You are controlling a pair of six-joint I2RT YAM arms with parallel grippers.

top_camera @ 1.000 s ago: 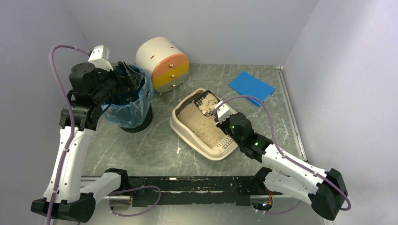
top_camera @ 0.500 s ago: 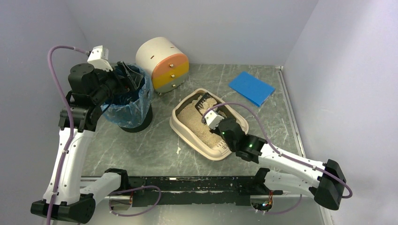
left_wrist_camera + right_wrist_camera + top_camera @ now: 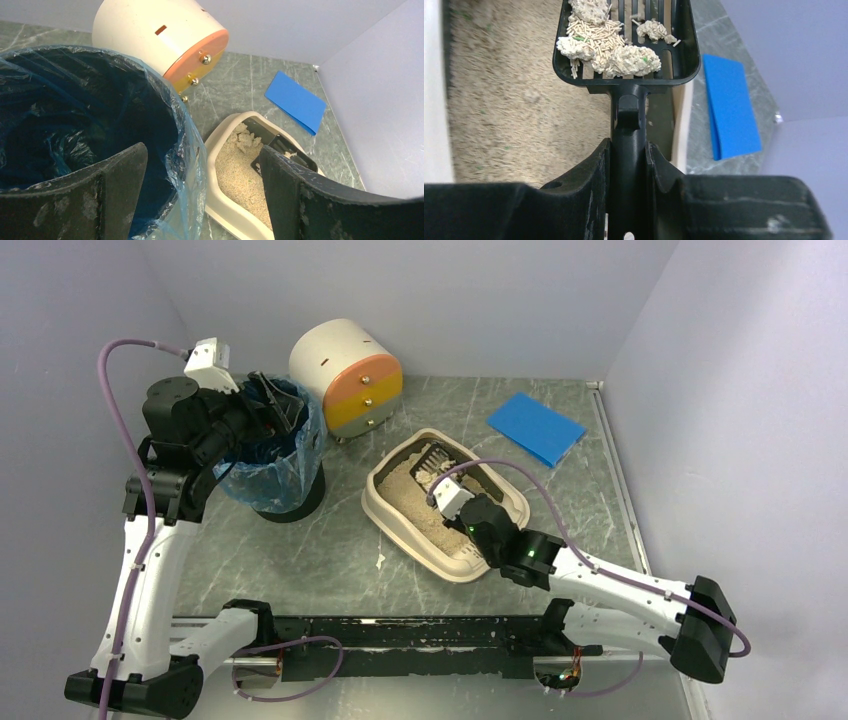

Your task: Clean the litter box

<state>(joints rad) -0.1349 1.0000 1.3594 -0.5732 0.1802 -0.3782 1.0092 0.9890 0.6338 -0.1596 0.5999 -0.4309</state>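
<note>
Litter box [image 3: 374,498], right gripper [image 3: 627,145] clamped on clump-laden black scoop [image 3: 629,90], left gripper [image 3: 200,160] spread wide over blue-lined bin [image 3: 175,115]

A bin [image 3: 272,475] lined with blue plastic stands at the left of the worktop [image 3: 330,552]. A drawer unit [image 3: 342,365] stands just beside it, and a blue pad [image 3: 537,428] well apart, far right.
</note>
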